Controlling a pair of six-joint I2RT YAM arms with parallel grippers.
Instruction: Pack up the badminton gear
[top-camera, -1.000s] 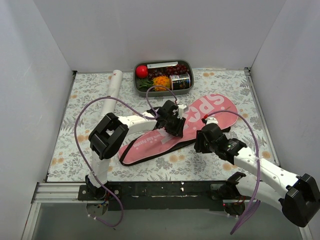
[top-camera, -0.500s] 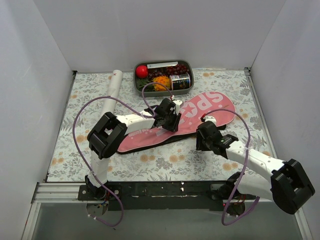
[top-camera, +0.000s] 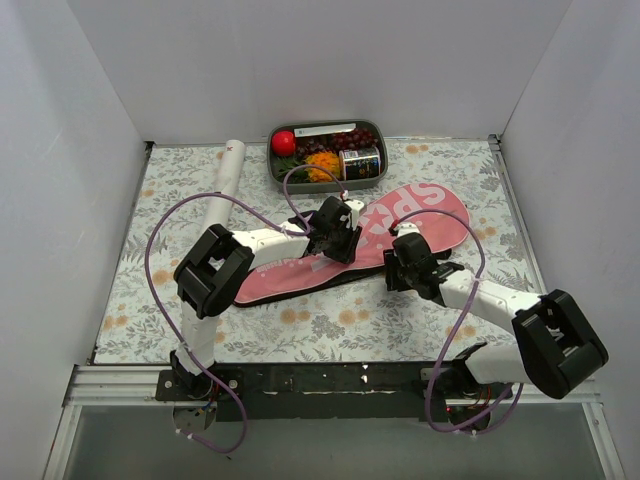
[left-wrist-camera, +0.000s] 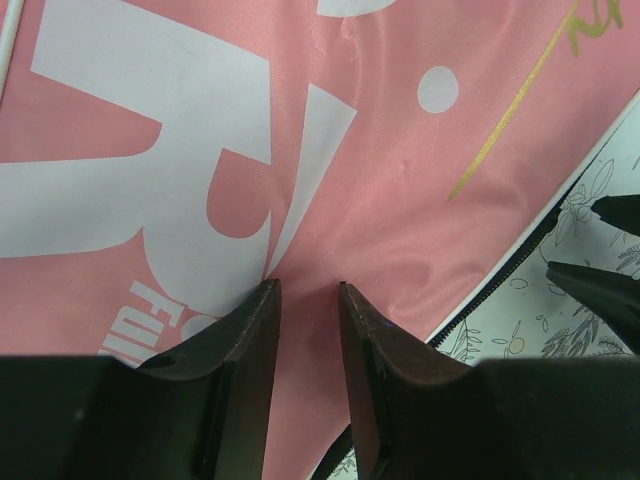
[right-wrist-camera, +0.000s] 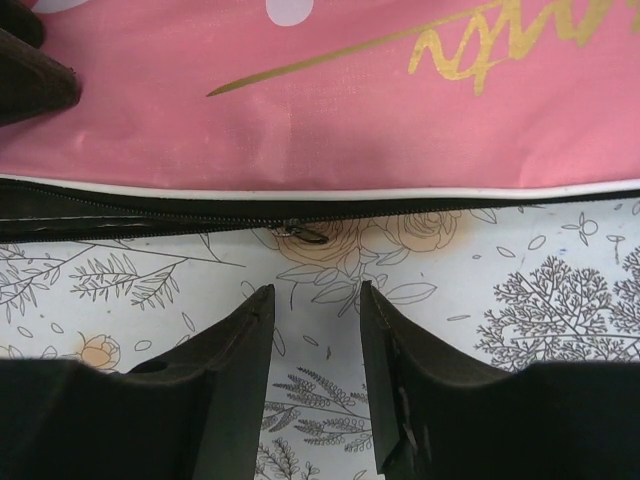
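Observation:
The long pink bag with white lettering and black edging lies slantwise across the flowered cloth. My left gripper stands on its middle. In the left wrist view its jaws are narrowly apart, pressed on the pink fabric. My right gripper hovers at the bag's near edge. In the right wrist view it is open over bare cloth, the zipper pull just beyond its tips. The white tube lies at the far left, apart from both grippers.
A grey food tray with a red ball sits at the back, close to the bag's wide end. White walls close in three sides. The right arm's tips show in the left wrist view.
The bag's narrow near end has swung away from the arm bases, along with my left gripper. My right gripper has slid forward to the bag's near edge.

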